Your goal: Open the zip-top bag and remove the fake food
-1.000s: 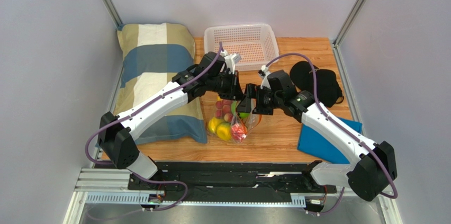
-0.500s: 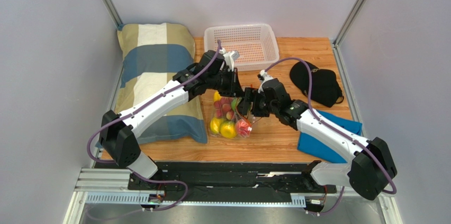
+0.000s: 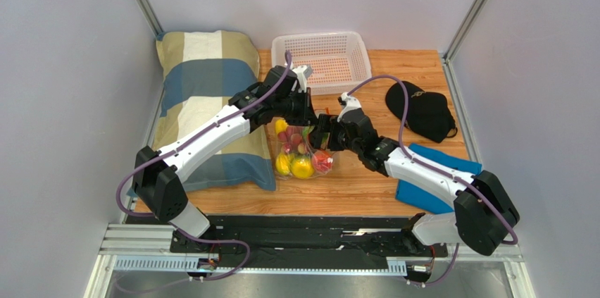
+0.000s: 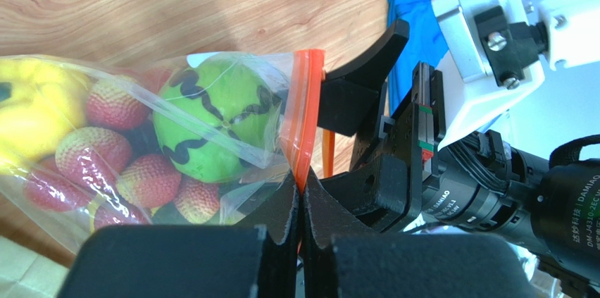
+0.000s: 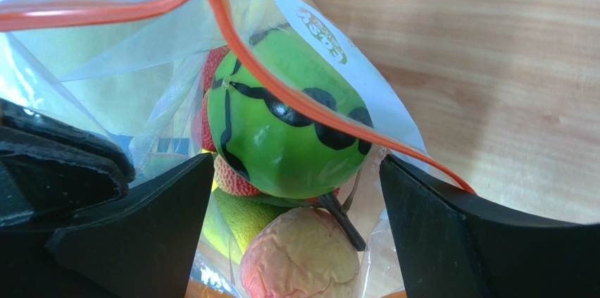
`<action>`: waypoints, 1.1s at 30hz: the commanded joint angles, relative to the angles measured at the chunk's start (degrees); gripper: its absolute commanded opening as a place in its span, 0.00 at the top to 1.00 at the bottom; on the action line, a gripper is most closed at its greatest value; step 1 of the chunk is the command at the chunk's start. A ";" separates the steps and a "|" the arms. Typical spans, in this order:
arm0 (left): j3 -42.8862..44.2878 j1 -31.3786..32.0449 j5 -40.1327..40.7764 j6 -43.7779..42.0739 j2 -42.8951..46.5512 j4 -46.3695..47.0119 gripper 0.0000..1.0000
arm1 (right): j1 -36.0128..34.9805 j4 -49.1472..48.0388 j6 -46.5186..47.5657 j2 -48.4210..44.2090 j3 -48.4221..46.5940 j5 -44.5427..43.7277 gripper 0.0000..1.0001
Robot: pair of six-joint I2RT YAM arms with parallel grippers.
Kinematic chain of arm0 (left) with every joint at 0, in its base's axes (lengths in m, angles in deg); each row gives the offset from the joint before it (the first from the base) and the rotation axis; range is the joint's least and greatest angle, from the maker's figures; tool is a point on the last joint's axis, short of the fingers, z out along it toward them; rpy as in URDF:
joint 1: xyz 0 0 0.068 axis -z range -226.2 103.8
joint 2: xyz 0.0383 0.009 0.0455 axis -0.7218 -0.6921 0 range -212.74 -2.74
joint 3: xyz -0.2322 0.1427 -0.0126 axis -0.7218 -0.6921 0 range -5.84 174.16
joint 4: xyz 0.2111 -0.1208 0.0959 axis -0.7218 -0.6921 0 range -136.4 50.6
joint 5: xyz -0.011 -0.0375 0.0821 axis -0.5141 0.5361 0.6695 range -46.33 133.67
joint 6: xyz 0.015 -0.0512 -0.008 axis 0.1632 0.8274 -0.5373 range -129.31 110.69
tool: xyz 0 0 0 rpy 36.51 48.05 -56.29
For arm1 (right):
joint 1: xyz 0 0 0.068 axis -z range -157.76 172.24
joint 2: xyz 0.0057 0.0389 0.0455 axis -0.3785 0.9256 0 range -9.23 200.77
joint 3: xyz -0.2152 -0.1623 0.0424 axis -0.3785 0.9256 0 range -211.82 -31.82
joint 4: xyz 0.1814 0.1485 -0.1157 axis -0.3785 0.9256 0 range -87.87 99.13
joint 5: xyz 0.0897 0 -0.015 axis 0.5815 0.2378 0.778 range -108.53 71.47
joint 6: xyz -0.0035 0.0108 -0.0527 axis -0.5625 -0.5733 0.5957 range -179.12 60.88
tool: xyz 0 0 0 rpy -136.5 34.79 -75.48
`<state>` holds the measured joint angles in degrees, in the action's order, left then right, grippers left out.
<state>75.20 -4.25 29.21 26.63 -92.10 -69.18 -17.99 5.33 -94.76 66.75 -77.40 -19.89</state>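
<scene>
The clear zip-top bag lies on the wooden table, its mouth raised and pulled apart. My left gripper is shut on the orange zip strip of one lip. Inside is the fake food: a green ball with black squiggles, red berries, yellow pieces and a pinkish peach. My right gripper is open at the mouth, its jaws wide on either side of the green ball. The other lip's strip runs across the ball to the right finger.
A white perforated basket stands at the back of the table. A plaid pillow lies to the left. On the right are a black cap and a blue cloth.
My right gripper has moved left and further in, up to the bag's mouth. The bag and my left gripper have shifted slightly up and left, the grip unchanged.
</scene>
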 commanded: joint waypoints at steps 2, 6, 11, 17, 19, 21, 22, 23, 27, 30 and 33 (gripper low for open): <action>4.74 3.92 -11.21 0.89 1.56 -2.12 1.00 | -0.03 -15.24 5.84 3.11 1.03 -6.10 0.11; 5.71 3.92 -10.33 -0.52 1.21 -4.49 1.00 | 0.06 -16.83 9.79 6.18 -0.73 -2.95 0.26; 7.73 3.84 -8.75 -3.33 0.77 -8.01 1.00 | 0.50 -19.64 11.64 8.30 -1.96 3.73 0.71; 8.44 1.73 -7.08 -4.22 1.38 -10.12 1.00 | 0.41 -7.27 11.56 3.48 -5.65 5.58 0.94; 7.74 0.76 -6.55 -4.04 2.08 -9.95 1.00 | 0.41 -0.42 11.29 -1.07 -5.75 6.29 0.97; 7.38 -0.73 -5.85 -4.13 2.44 -9.77 1.00 | 0.50 4.68 11.29 -4.16 -5.66 7.16 0.98; 6.95 -1.26 -5.06 -4.21 2.79 -9.51 1.00 | 0.41 6.62 11.12 -7.14 -5.74 7.25 0.98; 6.68 -2.31 -4.88 -4.22 3.14 -9.16 1.00 | 0.50 8.29 10.94 -8.47 -5.66 7.25 1.00; 5.98 -4.68 -2.42 -4.48 3.76 -9.33 1.00 | 0.59 16.90 11.20 -14.01 -6.27 11.29 1.00; 5.54 -5.04 -1.72 -5.62 2.97 -9.25 1.00 | 0.06 19.73 11.55 -18.85 -6.80 14.63 1.00; 4.22 -5.13 -1.63 -5.71 2.35 -8.02 1.00 | 0.15 23.66 10.77 -20.61 -10.47 17.28 1.00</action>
<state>80.27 -9.62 26.52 22.39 -90.83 -79.34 -17.48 22.27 -84.31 48.81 -82.32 -7.48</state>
